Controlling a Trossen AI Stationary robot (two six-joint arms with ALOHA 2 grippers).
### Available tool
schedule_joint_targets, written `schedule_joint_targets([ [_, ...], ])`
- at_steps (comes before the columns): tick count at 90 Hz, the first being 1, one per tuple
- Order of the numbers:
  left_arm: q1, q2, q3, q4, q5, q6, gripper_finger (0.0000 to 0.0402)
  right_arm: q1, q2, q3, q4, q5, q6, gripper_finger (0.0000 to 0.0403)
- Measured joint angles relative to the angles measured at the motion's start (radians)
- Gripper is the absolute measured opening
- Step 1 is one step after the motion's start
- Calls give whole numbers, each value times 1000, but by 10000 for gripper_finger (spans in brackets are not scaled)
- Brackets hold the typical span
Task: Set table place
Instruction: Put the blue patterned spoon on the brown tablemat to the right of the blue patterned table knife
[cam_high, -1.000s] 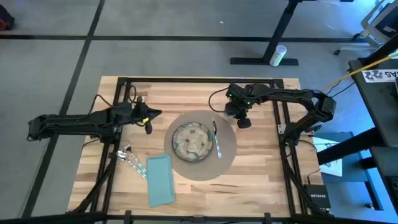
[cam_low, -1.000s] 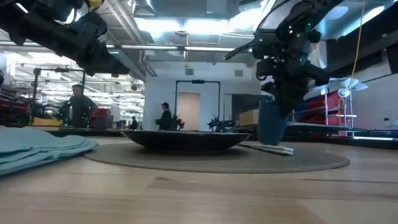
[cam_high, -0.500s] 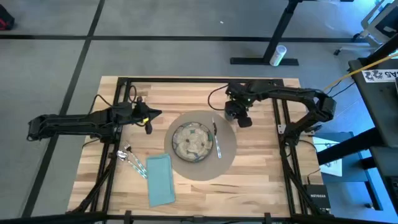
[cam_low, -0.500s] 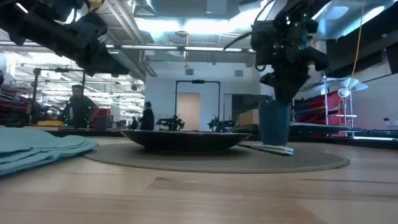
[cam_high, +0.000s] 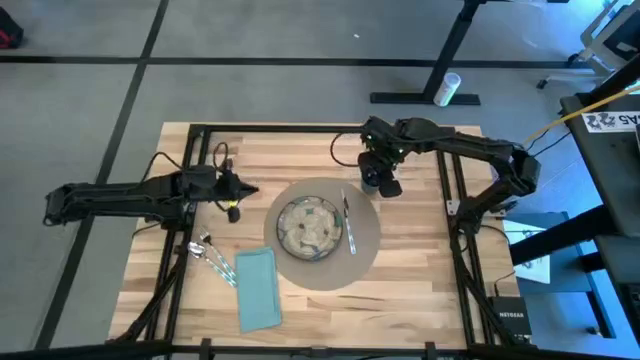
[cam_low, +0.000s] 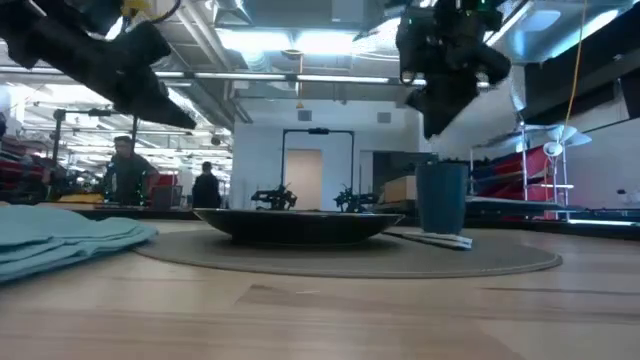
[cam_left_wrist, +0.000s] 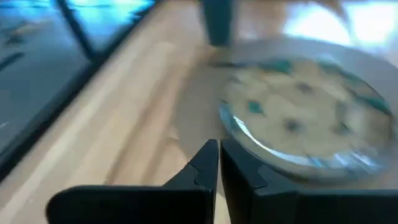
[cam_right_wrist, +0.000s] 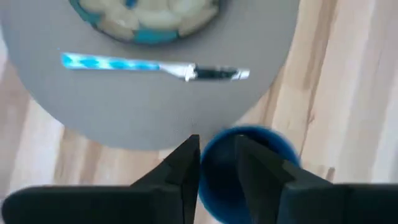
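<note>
The round grey-brown placemat (cam_high: 366, 236) lies mid-table with the speckled plate (cam_high: 310, 228) on it and a knife (cam_high: 348, 225) right of the plate. The dark-blue cup (cam_low: 442, 197) stands upright on the wood at the mat's far right edge. Straight above the cup my right gripper (cam_low: 440, 115) hangs open, clear of the rim; the cup (cam_right_wrist: 249, 168) shows between its fingers. My left gripper (cam_high: 234, 205) is shut, holding nothing, above bare wood left of the mat. The teal napkin (cam_high: 256, 288) lies near left, with a fork and spoon (cam_high: 210, 255) beside it.
The table's black frame bars (cam_high: 455, 190) run along the left and right sides under the arms. Bare wood lies near the front edge and right of the placemat. People stand in the room far behind the table (cam_low: 125, 170).
My right gripper has risen straight up from the cup's rim and now hangs clear above it; the cup stays upright where it stood. My left gripper has turned about its wrist and tipped a little downward beside the placemat.
</note>
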Motion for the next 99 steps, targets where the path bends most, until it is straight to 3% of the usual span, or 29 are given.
schedule_joint_targets([
  [30, -197, 82, 175, -248, 0, -155, 0, 160, -1, 132, -57, 61, -34, 88],
  [81, -605, 459, 392, -616, -28, -355, 0, 421, 0, 131, -75, 169, 63, 88],
  [99, -741, 567, 447, -822, -22, -484, 0, 497, 0, 131, -71, 219, 94, 88],
])
